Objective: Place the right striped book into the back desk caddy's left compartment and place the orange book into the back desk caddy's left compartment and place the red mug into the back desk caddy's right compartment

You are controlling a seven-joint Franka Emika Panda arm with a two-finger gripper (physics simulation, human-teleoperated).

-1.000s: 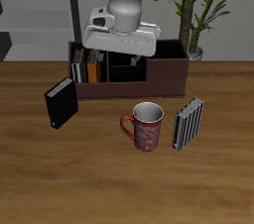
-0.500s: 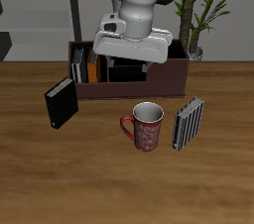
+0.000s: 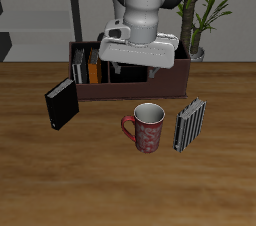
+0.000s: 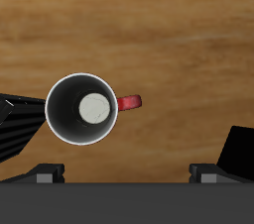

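From the front, the gripper [image 3: 139, 62] hangs over the caddy [image 3: 170, 78], and the mug [image 3: 146, 127] stands upright on the table nearer its front edge. In the wrist view, the mug [image 4: 82, 108] lies below, its handle sideways; the gripper holds nothing, and its fingers are spread.

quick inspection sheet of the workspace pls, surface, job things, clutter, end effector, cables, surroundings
surface: wooden table, bare toward the front edge
job's things: red mug upright on the table, outside the back desk caddy; orange book stands in its left compartment with a striped book; another striped book upright beside the mug
clutter: black book in front of the caddy
end effector: above the table with the mug under it, holding nothing; open
cables: nothing seen
surroundings: potted plant behind the caddy
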